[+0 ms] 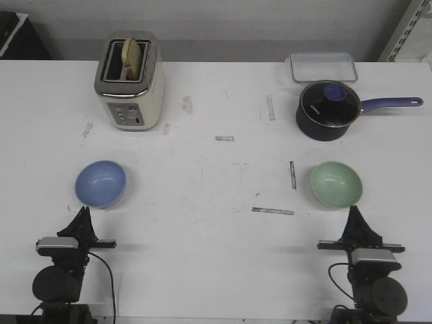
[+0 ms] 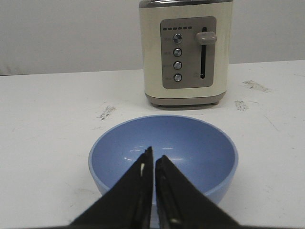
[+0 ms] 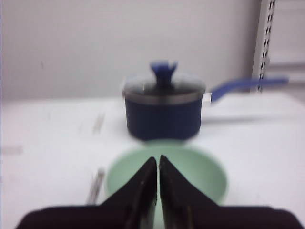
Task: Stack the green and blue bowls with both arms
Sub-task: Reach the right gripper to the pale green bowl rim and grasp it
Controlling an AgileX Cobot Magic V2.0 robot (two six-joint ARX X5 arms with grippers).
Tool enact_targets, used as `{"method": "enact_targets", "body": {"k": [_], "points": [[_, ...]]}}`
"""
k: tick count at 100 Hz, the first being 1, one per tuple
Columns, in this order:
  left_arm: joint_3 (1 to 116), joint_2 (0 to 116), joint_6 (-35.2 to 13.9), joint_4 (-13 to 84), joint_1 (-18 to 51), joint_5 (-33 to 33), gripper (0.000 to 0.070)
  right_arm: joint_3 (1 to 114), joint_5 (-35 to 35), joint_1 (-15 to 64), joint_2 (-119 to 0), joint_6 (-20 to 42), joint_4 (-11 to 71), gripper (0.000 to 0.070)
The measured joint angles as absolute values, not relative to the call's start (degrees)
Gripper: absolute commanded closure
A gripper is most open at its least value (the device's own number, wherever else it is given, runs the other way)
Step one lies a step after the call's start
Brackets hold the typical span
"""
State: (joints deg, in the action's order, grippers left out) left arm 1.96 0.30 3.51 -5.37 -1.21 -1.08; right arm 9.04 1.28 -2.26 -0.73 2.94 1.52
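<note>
The light blue bowl [image 1: 100, 183] stands upright and empty on the left of the white table; it fills the left wrist view [image 2: 190, 143]. The pale green bowl [image 1: 336, 184] stands upright and empty on the right; it shows blurred in the right wrist view [image 3: 195, 174]. My left gripper [image 1: 83, 213] is shut and empty, just short of the blue bowl's near rim [image 2: 153, 158]. My right gripper [image 1: 354, 212] is shut and empty, just short of the green bowl's near rim [image 3: 157, 159]. The two bowls are far apart.
A cream toaster [image 1: 129, 79] with bread in it stands at the back left, behind the blue bowl [image 2: 183, 52]. A dark navy saucepan [image 1: 329, 110] with a glass lid and long handle stands behind the green bowl [image 3: 164, 109]. A clear lidded container [image 1: 323, 67] lies behind it.
</note>
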Motion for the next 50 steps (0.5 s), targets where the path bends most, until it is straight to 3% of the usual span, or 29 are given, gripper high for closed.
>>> {"method": "enact_targets", "body": {"k": [20,39,43,50], "points": [[1.96,0.30,3.51,-5.37,-1.21,-1.08,0.0698,28.88,1.23,-2.26,-10.50,2.20,6.76,0.0699],[1.96,0.30,3.51,-5.37,-1.21,-1.08,0.0698,48.01,1.26,-2.26,-28.53,1.74,20.27,0.0683],[1.96,0.30,3.51,-5.37,-1.21,-1.10,0.0698,52.27,1.30,-2.26,-32.91,1.72,23.86,0.0649],[1.96,0.30,3.53,-5.37,-1.21,-1.10,0.0698,57.69,1.50,-2.26,-38.63,1.69,28.36,0.0519]]}}
